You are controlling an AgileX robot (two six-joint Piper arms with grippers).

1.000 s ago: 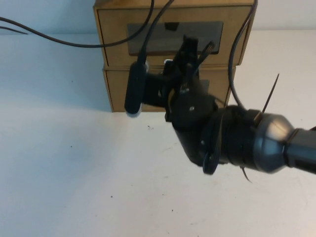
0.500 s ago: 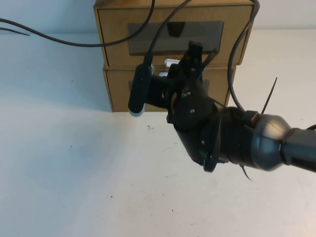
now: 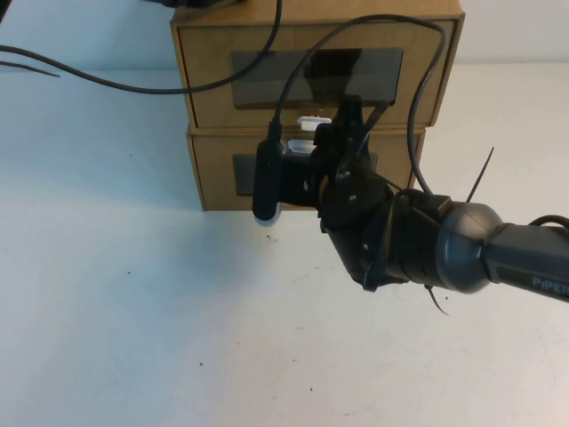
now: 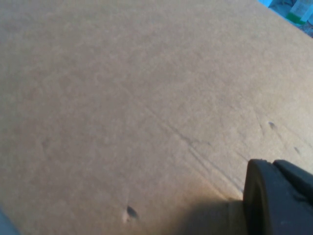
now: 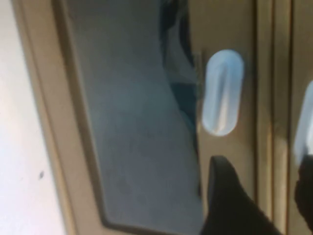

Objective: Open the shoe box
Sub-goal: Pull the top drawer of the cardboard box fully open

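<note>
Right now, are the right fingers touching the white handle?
Apart. Right wrist view: box shows between the right gripper's open fingers and handle. Left gripper hangs over box.

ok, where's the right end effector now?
High view, centre-right: the right end effector is at the front of the stacked boxes, by a white tab near their seam. The left end effector is over the upper box.

place: robot lab bench | evidence: white table (image 3: 133,311), loose black cables (image 3: 107,82), stacked cardboard boxes (image 3: 209,98)

Right gripper (image 5: 287,196), at the box (image 5: 44,147) front: one finger (image 5: 307,191) and the handle (image 5: 304,117) just ahead of it are cut off. Left gripper (image 4: 279,196), over blurred cardboard (image 4: 122,98), is mostly out of frame.
</note>
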